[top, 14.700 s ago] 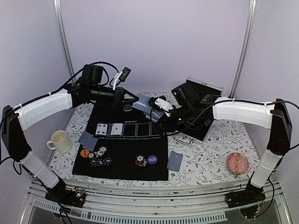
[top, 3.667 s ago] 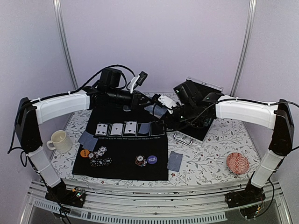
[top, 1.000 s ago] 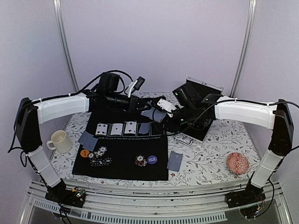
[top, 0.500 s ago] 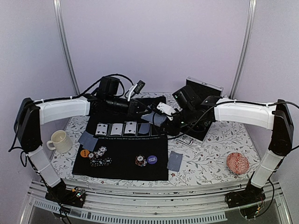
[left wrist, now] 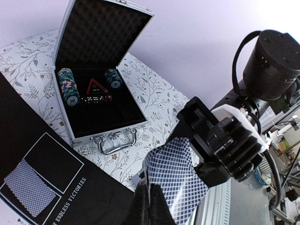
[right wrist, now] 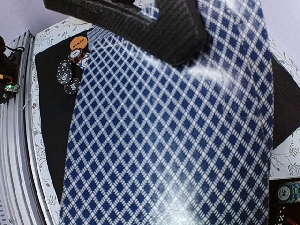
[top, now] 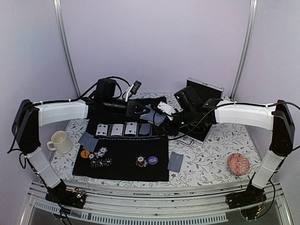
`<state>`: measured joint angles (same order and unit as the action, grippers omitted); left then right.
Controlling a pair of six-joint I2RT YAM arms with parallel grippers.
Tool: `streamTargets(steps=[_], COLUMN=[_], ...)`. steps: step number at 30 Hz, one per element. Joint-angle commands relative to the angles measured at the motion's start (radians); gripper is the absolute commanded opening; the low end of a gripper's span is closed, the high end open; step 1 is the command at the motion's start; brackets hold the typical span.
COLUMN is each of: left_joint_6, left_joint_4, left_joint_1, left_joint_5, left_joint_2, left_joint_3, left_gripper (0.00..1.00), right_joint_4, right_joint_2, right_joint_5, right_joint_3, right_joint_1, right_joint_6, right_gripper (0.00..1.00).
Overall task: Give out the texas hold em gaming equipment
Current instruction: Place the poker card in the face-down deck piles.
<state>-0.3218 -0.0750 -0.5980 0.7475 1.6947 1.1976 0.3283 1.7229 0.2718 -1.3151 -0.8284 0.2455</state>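
Cards: glossy coated paper, diamond-print backs. Case: bright ribbed aluminium shell, black egg-crate foam lining. Mat: matt black cloth.

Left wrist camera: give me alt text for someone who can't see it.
The dark left hand pinches the blue diamond-backed playing cards held in the black-and-white right hand. Behind them an open silver metal case holds poker chip stacks and red dice; at lower left a face-down card lies on the black cloth mat.
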Motion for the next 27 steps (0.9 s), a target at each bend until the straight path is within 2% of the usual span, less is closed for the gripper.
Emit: streamTargets(steps=[1, 6, 15, 21, 27], left_joint_6=[0.046, 0.025, 0.017, 0.020, 0.057], left_joint_4=[0.058, 0.033, -0.022, -0.038, 0.011], left_joint_1=[-0.022, -0.045, -0.090, -0.153, -0.249], left_joint_5=[0.013, 0.042, 0.057, 0.111, 0.165], left_joint_2=[-0.002, 0.034, 0.132, 0.260, 0.477], left_joint_3=[0.002, 0.000, 0.018, 0.110, 0.272], left_gripper=[0.00, 0.00, 0.00, 0.00, 0.00], right_joint_4=[-0.128, -0.097, -0.043, -0.038, -0.012], right_joint_2=[-0.044, -0.038, -0.082, -0.161, -0.276], right_joint_5=[0.053, 0.027, -0.041, -0.143, -0.245], right_joint_3=[-0.007, -0.005, 0.093, 0.263, 0.452], right_joint_1=[0.008, 0.007, -0.001, -0.018, -0.042], right_joint_6=[-0.008, -0.018, -0.105, -0.270, -0.470], right_gripper=[0.37, 0.37, 0.37, 0.37, 0.37])
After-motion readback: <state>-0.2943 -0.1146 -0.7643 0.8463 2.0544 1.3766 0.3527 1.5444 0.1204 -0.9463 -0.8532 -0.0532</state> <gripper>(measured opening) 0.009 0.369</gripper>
